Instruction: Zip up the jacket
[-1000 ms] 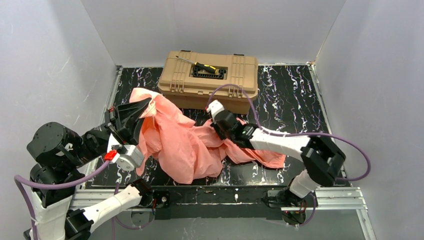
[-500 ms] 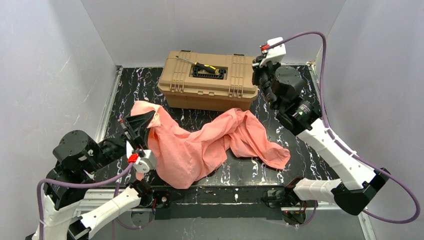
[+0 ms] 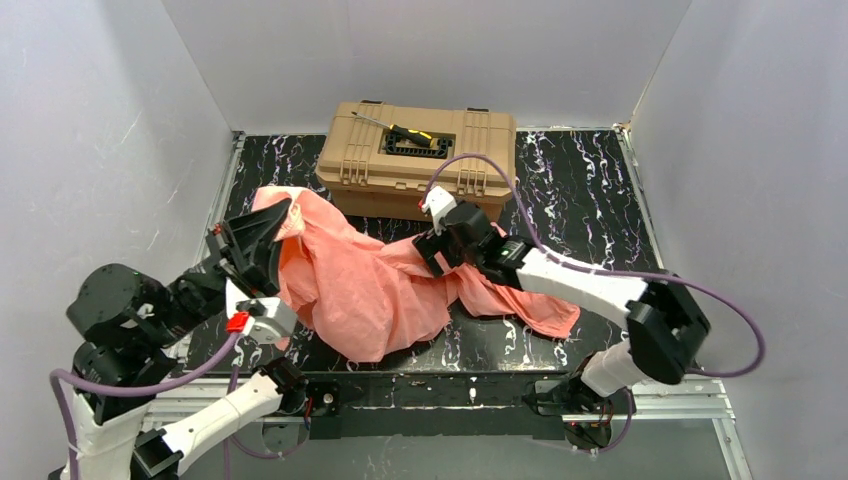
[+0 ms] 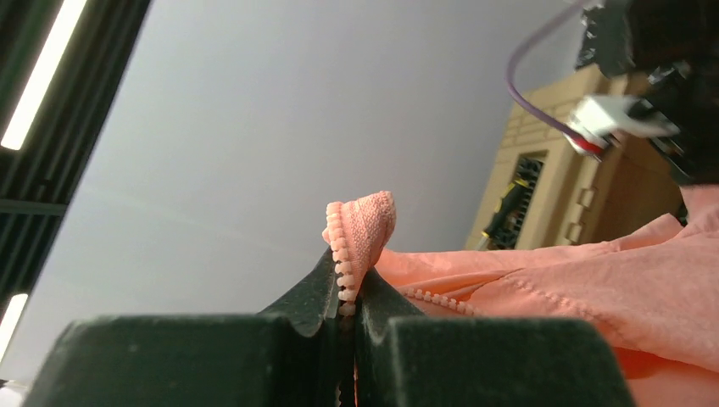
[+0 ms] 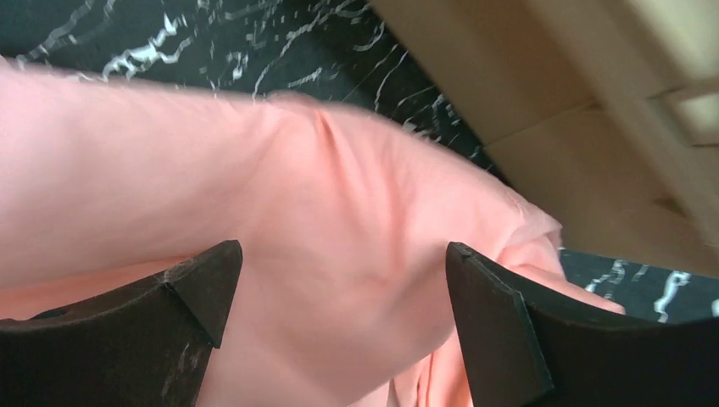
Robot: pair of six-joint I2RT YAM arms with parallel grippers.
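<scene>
**Top external view.** The jacket lies crumpled on the table, spread from near left to mid right, with its far edge just in front of the toolbox. The fabric is thin, soft and light. It is judged to fold, bunch and drag with any pull, and it gives no stiffness to push against. The firmest place to take hold is the zipper edge, where tape and teeth give the fingers something to bite on. The left fingers hold the jacket's far-left corner, lifted off the table. The right fingers sit low over the middle folds of the jacket.

**Left wrist view.** The left fingers are clenched tight on the zipper edge. A short loop of toothed tape stands up above the tips, and more teeth run off to the right along the jacket. The toolbox stands behind.

**Right wrist view.** The right fingers are released and spread wide, and they grasp nothing. Smooth jacket cloth fills the gap between them; contact with it cannot be determined. No zipper teeth show here, so a correct hold on this side is judged to require locating the opposite zipper edge first.
</scene>
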